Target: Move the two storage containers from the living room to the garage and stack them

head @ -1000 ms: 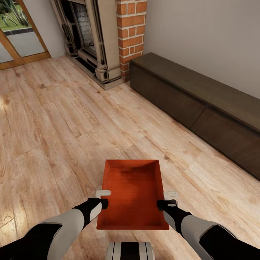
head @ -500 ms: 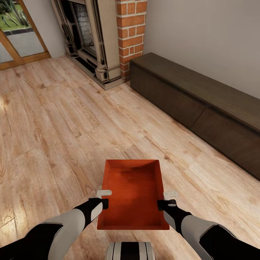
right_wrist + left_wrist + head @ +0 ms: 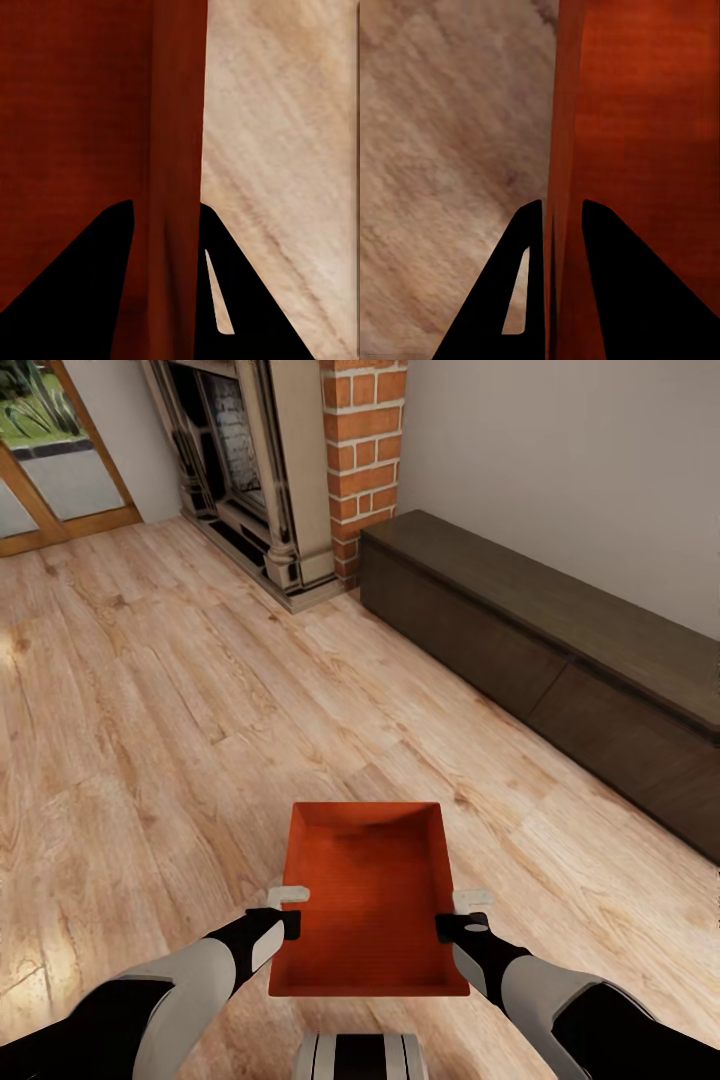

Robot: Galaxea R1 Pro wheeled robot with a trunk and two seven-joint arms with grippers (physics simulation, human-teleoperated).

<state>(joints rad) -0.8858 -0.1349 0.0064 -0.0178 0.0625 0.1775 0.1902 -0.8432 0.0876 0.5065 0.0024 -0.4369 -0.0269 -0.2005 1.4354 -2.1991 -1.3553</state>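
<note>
Both arms reach forward and slightly inward from the lower corners of the head view, forearms level, carrying one orange-red storage container (image 3: 368,900) between them above the light wood-plank floor (image 3: 150,710). The left tool (image 3: 290,910) is clamped on the container's left wall, one finger (image 3: 521,285) outside and the other inside the wall. The right tool (image 3: 458,913) is likewise clamped on the right wall, its fingers (image 3: 232,300) straddling the thin rim. The container sits level and lidless, its inside bare. Ahead stand a red-brick fireplace (image 3: 365,450), a long dark low cabinet (image 3: 540,650) along the white wall, and wood-framed glass doors (image 3: 50,470).
</note>
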